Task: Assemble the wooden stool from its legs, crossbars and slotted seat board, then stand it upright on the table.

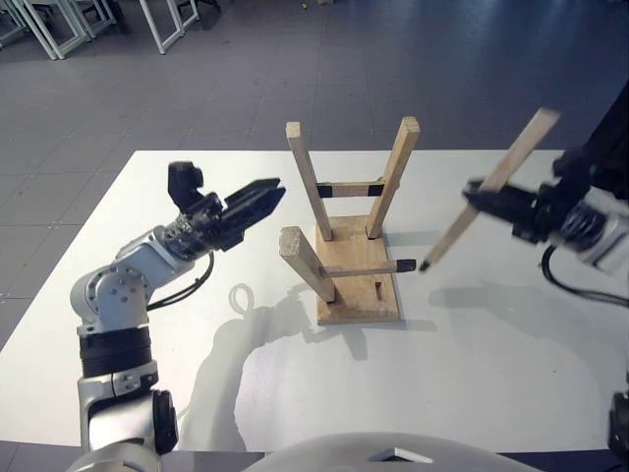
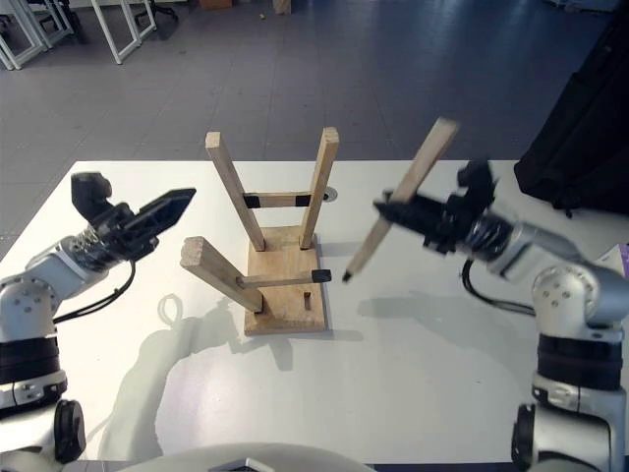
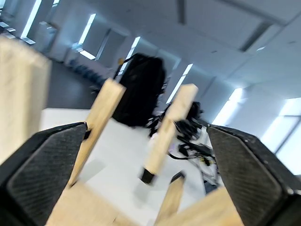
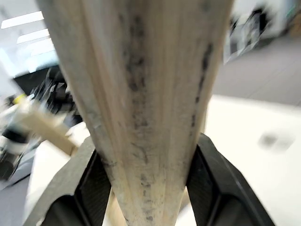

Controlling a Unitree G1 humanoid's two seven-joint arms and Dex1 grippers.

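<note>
Holding the last leg (image 2: pixel 428 149) tilted in the right gripper (image 2: pixel 393 209), tip just beside the crossbar (image 2: pixel 285 280) end, near the board (image 2: pixel 285 313). Probably needing straightening above the free slot (image 2: pixel 308 298) before pushing, bracing with the wide-open left gripper (image 2: pixel 177 205)

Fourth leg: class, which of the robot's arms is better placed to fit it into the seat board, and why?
Right. The right gripper is shut on the loose leg, whose dark end hangs close to the seat board's legless corner. The left gripper is open and empty on the board's other side.
</note>
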